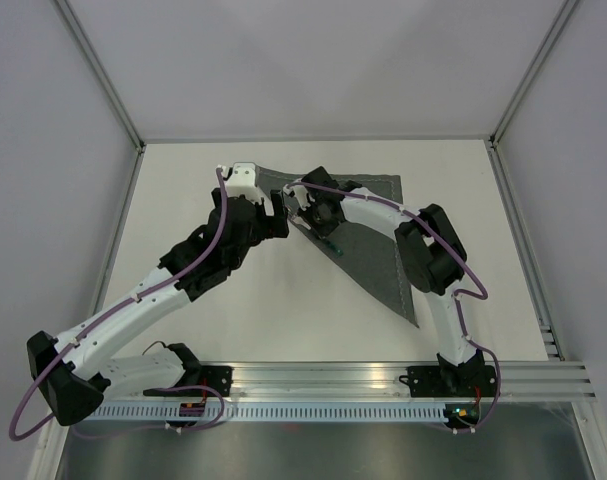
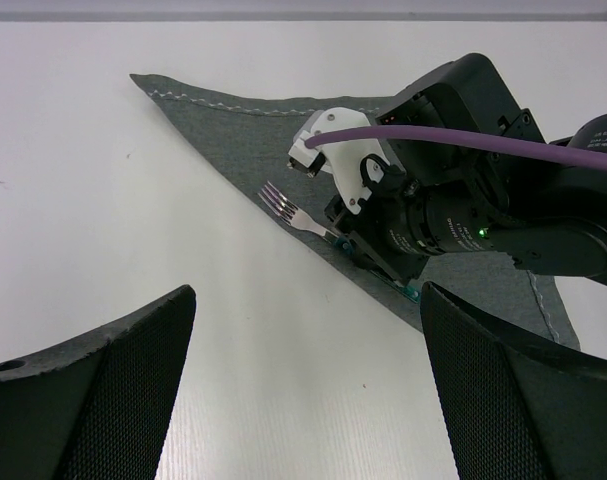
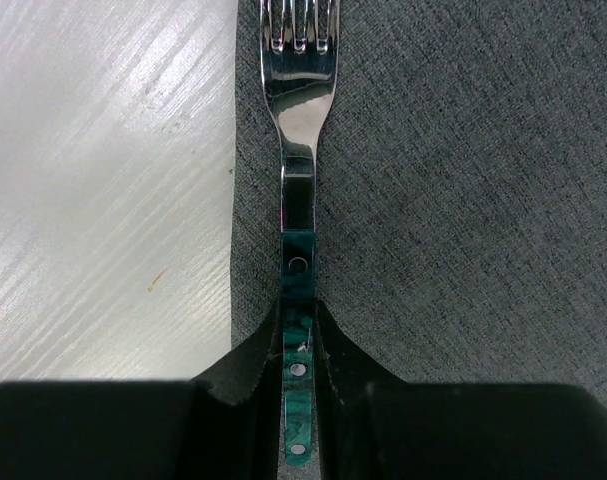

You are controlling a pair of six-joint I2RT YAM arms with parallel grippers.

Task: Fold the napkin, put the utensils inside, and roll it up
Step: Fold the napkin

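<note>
Your right arm rises from its base at the near right, elbow high. The forearm runs left and far across the napkin (image 1: 381, 272), and the wrist tips down onto it. Your right gripper (image 3: 299, 315) is pinched narrow on the fork (image 3: 301, 130). The 2 black fingers (image 3: 245, 365) clamp the green handle from both sides, low against the cloth.

Your left arm stretches from the near left base in a long diagonal toward the far middle, forearm raised and the wrist facing right at the other gripper. Your left gripper (image 2: 305, 300) is spread wide and holds nothing. It hangs over bare table (image 1: 233, 320) just left of the napkin's folded edge. Its 2 pads (image 2: 113, 390) are dark with a fine mesh texture.

The napkin is folded into 1 triangle and lies flat on the far right half of the table. Its long folded edge runs diagonally from far left to near right. The fabric is dark grey with a coarse weave, and pale stitching runs along the hem on the far side and the right side.

The fork lies on the napkin just inside that folded edge, parallel to it. It has 4 tines, a shiny steel head and neck, and a flat handle in marbled green with 3 rivets showing.

The table is white and smooth with a faint brushed grain. A purple cable loops along each arm.
</note>
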